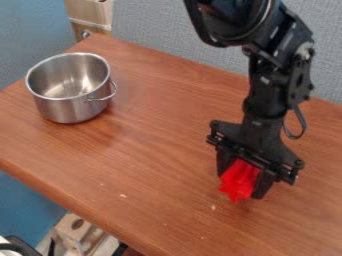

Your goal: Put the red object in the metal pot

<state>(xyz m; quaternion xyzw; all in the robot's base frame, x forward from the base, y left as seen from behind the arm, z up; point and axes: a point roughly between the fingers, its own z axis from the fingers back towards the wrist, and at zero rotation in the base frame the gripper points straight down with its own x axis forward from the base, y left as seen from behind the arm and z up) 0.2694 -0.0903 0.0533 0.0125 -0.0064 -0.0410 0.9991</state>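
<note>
The red object (238, 181), a bright red ridged block, hangs between the fingers of my gripper (242, 176), which is shut on it and points straight down. The block is lifted slightly off the wooden table (134, 140) near its front right edge. The metal pot (71, 86), shiny, round and empty, stands at the far left of the table, well apart from my gripper. The upper part of the red block is hidden by the black fingers.
The table's front edge runs diagonally across the lower left, well away from my gripper, with blue floor beyond it. A beige fixture (91, 15) stands behind the pot at the back left. Bare wood lies between the pot and the gripper.
</note>
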